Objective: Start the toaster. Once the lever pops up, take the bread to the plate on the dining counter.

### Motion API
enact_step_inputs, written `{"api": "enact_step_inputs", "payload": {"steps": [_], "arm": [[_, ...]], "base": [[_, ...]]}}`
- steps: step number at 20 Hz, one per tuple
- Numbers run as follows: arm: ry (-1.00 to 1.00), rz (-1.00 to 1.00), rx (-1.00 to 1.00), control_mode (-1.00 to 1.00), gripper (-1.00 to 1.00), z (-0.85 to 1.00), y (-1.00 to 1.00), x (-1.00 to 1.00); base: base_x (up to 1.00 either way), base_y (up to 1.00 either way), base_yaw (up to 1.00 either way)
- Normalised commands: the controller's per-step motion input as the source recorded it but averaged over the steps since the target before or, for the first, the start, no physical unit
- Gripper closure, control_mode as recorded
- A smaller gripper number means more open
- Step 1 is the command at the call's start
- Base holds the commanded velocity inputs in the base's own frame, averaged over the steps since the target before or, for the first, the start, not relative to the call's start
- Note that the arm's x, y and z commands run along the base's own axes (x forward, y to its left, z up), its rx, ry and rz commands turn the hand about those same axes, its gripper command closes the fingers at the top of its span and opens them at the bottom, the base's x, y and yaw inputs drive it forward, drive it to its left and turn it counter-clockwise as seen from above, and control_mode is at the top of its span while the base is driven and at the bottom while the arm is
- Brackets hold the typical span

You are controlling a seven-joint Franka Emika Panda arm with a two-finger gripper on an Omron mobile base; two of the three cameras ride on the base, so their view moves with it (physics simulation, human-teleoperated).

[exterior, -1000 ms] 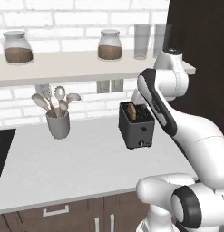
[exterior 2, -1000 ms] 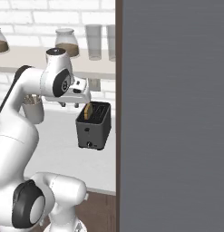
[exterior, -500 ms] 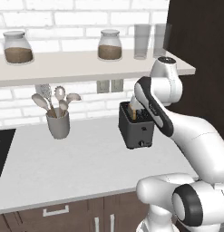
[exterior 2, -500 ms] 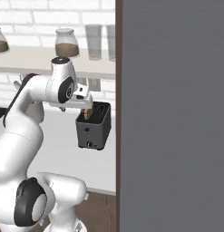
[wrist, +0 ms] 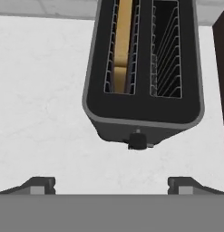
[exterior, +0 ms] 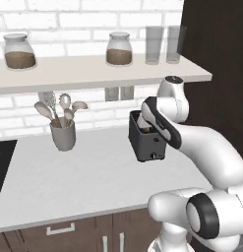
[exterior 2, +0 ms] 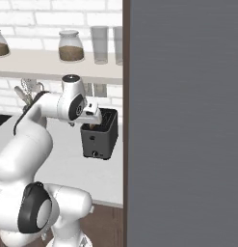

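Hovering over the toaster (exterior: 147, 142) near the bench's back right corner, the arm hides its end effector. From the right, bread (exterior 2: 93, 126) barely peeks out. Hand view: end effector (wrist: 111, 185) open, empty; a misaligned descent could jam against the slot.

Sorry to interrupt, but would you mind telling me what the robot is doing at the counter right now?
The white arm is working over the black toaster on the white counter under the brick wall. Its gripper hangs just above the toaster with the fingers spread wide and nothing between them. A golden-brown bread slice sits down in one slot; the other slot is empty. A utensil cup stands off to the side.
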Motion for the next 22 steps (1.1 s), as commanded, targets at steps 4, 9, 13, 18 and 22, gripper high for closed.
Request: {"api": "enact_step_inputs", "payload": {"steps": [4,9,13,18,22], "arm": [[0.0,0.0,0.0,-1.0,-1.0,-0.46,0.0,0.41],[0.0,0.0,0.0,-1.0,-1.0,-0.3,0.0,0.36],[0.0,0.0,0.0,-1.0,-1.0,-0.35,0.0,0.03],[0.01,0.0,0.0,-1.0,-1.0,-0.24,0.0,0.0],[0.02,0.0,0.0,-1.0,-1.0,-0.16,0.0,0.0]], "base": [[0.0,0.0,0.0],[0.0,0.0,0.0],[0.0,0.0,0.0],[0.0,0.0,0.0],[0.0,0.0,0.0]]}}
